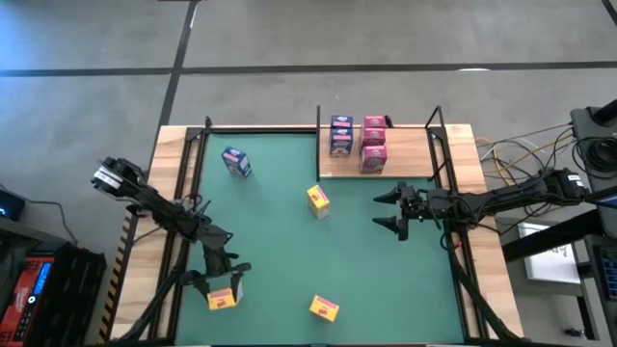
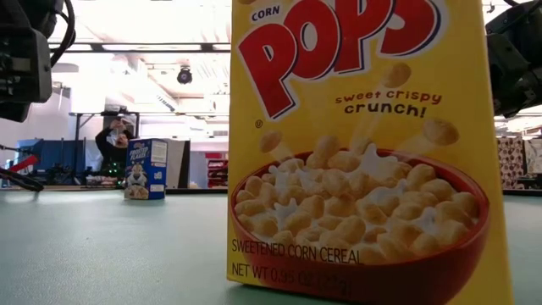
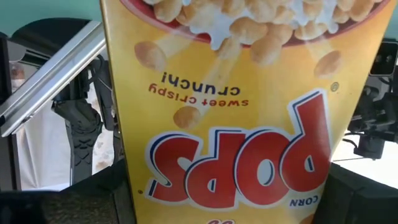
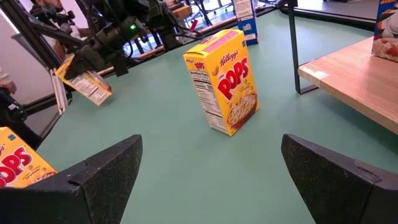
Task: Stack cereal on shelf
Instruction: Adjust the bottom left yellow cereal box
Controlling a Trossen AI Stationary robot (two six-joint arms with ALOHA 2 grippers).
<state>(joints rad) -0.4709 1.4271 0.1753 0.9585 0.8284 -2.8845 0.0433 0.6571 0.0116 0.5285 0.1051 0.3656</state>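
My left gripper (image 1: 222,286) is at the near left of the green mat, shut on a yellow cereal box (image 1: 222,300), which fills the left wrist view (image 3: 236,112). My right gripper (image 1: 389,210) waits open at the right, in front of the shelf (image 1: 415,154). On the shelf stand blue boxes (image 1: 340,135) and pink boxes (image 1: 374,143). A second yellow box (image 1: 317,200) stands upright mid-mat, straight ahead of the right gripper (image 4: 227,81). A third yellow box (image 1: 324,308) stands near the front edge. A blue box (image 1: 235,162) sits at the far left. My left gripper pinches the yellow box between its two fingers, which lie on its two narrow sides (image 3: 140,186) near the end with the brand name. The fingers come at it nearly level. The right wrist view shows the box (image 4: 84,81) tilted and clear of the mat.
Thin black posts (image 1: 439,125) stand at the shelf's corners, and black rails (image 1: 183,193) run along the mat's left and right sides. The third yellow box (image 2: 364,169) fills most of the low view. A person (image 2: 114,140) shows in the room behind. Open mat lies between the boxes.
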